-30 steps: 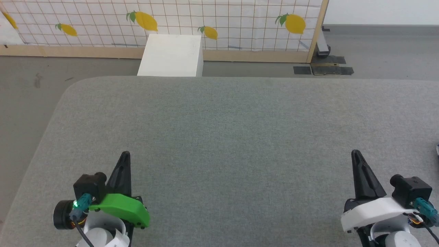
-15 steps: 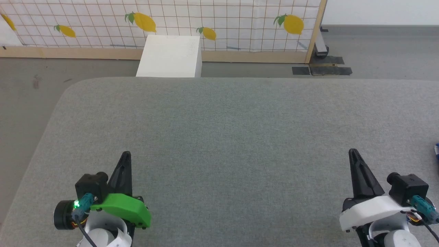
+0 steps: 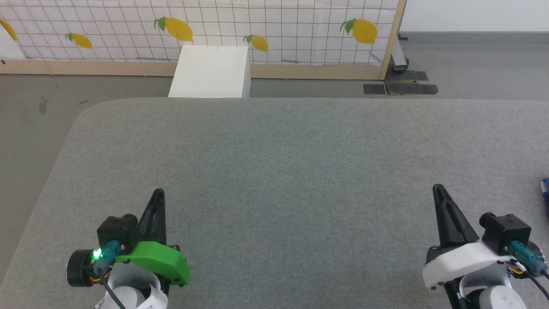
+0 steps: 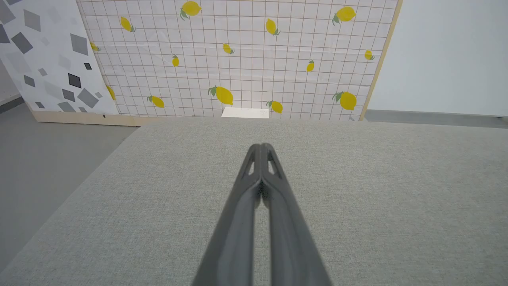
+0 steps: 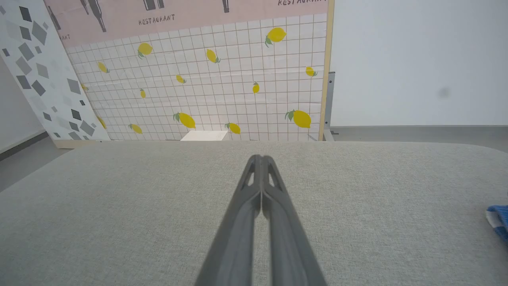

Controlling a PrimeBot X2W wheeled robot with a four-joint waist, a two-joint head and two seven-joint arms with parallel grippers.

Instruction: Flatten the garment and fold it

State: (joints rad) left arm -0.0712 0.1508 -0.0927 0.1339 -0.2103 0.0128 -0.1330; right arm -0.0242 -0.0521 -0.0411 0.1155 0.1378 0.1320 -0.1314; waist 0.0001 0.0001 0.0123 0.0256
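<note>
The garment [image 3: 545,185] lies on the table [image 3: 274,163] at its far right side. A small blue corner with a white stripe is visible, and the picture border cuts off the rest. In the right wrist view the same corner [image 5: 499,216] rests flat on the grey cloth, well apart from the right gripper [image 5: 262,157].

Both grippers hover over the table's near part. The left gripper [image 3: 158,192] is toward the table's left side and the right gripper [image 3: 435,187] toward its right. Each has its two dark fingers pressed together to a point, with nothing between them; the left wrist view shows this tip [image 4: 261,146] as well.

Bare grey cloth stretches across the table between the grippers and onward to its far edge. The table's far-left corner is rounded, and its left edge runs diagonally toward the near side, with grey floor [image 3: 34,116] beyond it.

Past the table's far edge stands a white box [image 3: 210,71], and behind that a lemon-print screen [image 3: 291,25] in a wooden frame.
</note>
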